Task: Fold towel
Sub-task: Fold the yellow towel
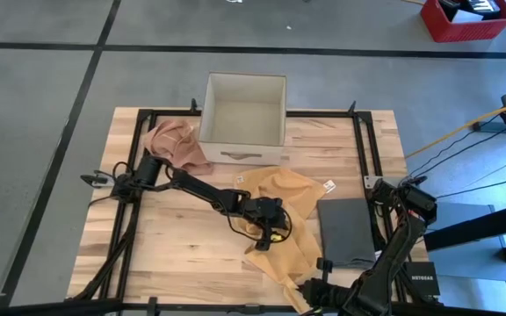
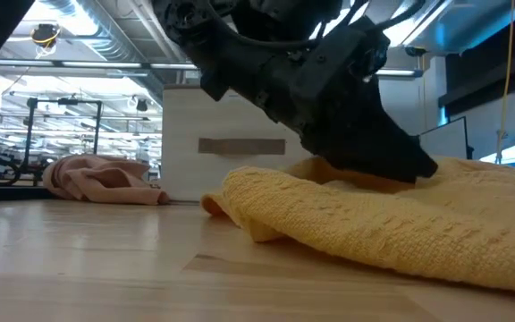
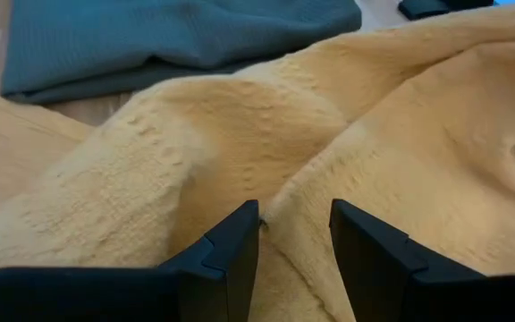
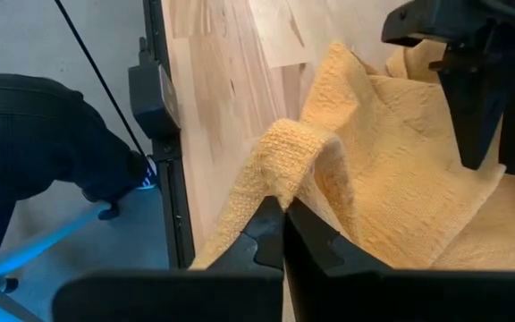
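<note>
A yellow towel lies rumpled on the wooden table, in front of the white box. My left gripper reaches from the table's left and stands over the towel's middle, partly open around a raised ridge of it. It also shows in the low view and the left wrist view. My right gripper is at the table's near edge, shut on the towel's near end. My left gripper comes from above, pointing down, with a raised fold of the yellow towel between its two open fingers. The rest of the towel lies slack on the table around it. My right gripper pinches the towel's near edge between its shut fingers, well above the table's near edge. The cloth rises in a small loop just beyond the fingertips. The rest lies slack on the table.
A folded grey towel lies right of the yellow one. A crumpled pink towel lies left of the open white box at the far side. Black frame rails run along the table's sides. A person's dark-clad leg stands beyond the near edge.
</note>
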{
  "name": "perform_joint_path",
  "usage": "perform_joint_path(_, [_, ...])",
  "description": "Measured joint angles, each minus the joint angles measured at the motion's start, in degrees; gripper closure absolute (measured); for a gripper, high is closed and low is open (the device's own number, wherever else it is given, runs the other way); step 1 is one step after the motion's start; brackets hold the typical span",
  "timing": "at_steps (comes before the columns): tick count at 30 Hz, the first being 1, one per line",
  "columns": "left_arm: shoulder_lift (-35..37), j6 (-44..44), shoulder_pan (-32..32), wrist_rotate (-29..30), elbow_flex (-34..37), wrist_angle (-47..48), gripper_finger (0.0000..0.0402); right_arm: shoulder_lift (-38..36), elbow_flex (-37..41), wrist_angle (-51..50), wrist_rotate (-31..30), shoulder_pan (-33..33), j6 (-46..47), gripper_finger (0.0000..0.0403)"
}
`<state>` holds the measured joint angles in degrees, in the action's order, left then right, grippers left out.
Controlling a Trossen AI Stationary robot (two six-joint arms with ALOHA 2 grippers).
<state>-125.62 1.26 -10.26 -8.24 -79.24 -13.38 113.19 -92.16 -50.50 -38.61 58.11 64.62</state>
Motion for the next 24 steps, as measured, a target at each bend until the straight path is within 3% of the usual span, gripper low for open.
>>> perform_joint_path(10, [-1.9,-0.2,-0.4,2.8,0.0,-3.0,0.0274,0.0,0.0,-0.3,-0.2,0.0,0.0,0.0402])
perform_joint_path(13, [-1.9,-0.6,-0.3,-0.5,0.0,-3.4,0.0299,0.0,0.0,-0.3,-0.3,0.0,0.0,0.0402])
perform_joint_path(18, [-2.0,-2.1,0.4,-3.3,0.1,-0.9,0.0382,0.0,0.0,-0.3,-0.4,0.0,-0.2,0.0399])
perform_joint_path(21, [-1.5,-1.2,0.9,-3.3,0.1,0.8,0.0392,0.0,0.0,-0.5,-0.5,0.0,-0.2,0.0396])
perform_joint_path(24, [2.9,-2.3,0.6,-0.1,0.2,9.5,0.0398,0.0,0.0,-0.7,-0.8,0.0,-0.4,0.0399])
